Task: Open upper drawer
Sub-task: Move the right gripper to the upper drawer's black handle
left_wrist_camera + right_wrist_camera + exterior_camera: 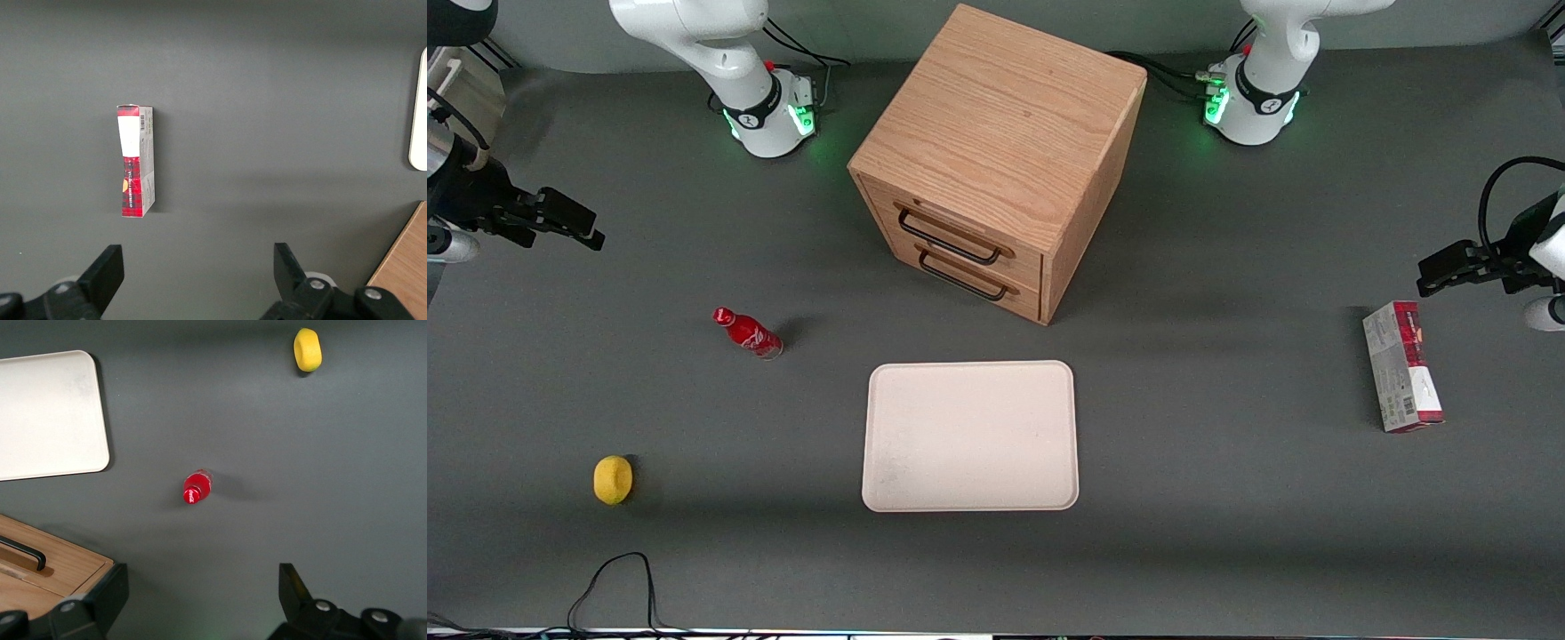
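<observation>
The wooden cabinet (996,133) stands mid-table, farther from the front camera than the tray. Its upper drawer (960,233) is closed, with a thin black bar handle (947,240) above the lower drawer's identical handle (960,280). My gripper (583,227) hangs above the table at the working arm's end, well apart from the cabinet, open and empty. In the right wrist view the gripper (202,575) is open over the table, with a corner of the cabinet (60,570) and one end of a black handle (30,555) in sight; I cannot tell which drawer's.
A red bottle (747,332) (196,487) stands between my gripper and the cabinet, nearer the camera. A yellow round object (613,479) (307,349) lies nearer still. A white tray (969,436) (47,413) lies in front of the drawers. A red-and-grey carton (1400,364) (136,161) lies toward the parked arm's end.
</observation>
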### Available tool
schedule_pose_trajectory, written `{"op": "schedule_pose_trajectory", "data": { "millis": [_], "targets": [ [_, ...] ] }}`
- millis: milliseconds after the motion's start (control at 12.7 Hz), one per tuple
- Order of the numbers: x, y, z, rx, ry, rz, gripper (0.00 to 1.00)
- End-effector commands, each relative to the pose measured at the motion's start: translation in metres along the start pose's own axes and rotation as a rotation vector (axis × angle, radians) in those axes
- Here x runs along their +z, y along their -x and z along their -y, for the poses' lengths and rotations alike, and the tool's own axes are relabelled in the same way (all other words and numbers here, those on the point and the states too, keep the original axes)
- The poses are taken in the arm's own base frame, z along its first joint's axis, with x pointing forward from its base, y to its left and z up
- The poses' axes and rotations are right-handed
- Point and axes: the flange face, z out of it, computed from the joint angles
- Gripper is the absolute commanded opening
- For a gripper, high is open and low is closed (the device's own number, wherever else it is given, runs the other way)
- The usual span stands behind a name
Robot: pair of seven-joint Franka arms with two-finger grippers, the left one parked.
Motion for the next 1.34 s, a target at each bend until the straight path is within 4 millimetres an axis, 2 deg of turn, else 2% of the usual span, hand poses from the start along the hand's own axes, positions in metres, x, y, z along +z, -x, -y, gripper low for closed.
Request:
{"op": "schedule_pose_trajectory", "data": {
  "millis": [0,157,393,551,629,708,865,1101,1180,1258],
  "targets": [
    [-0.001,-0.006,0.004,-0.020,-0.019,0.001,1.00],
    [0.001,-0.025,0.017,-0.040,-0.022,-0.002,1.00],
    [0.001,-0.027,0.123,-0.227,-0.025,-0.008,1.00],
    [0.008,-0.016,0.187,-0.366,-0.040,0.027,1.00],
    [0.010,-0.010,0.218,-0.453,-0.052,0.045,1.00],
    [0.007,0.005,0.252,-0.545,-0.060,0.055,1.00],
    [0.012,0.029,0.303,-0.668,-0.088,0.100,1.00],
    [0.021,0.059,0.346,-0.786,-0.109,0.129,1.00],
    [0.027,0.063,0.355,-0.819,-0.126,0.147,1.00],
    [0.039,0.060,0.358,-0.825,-0.136,0.174,1.00]
  ]
}}
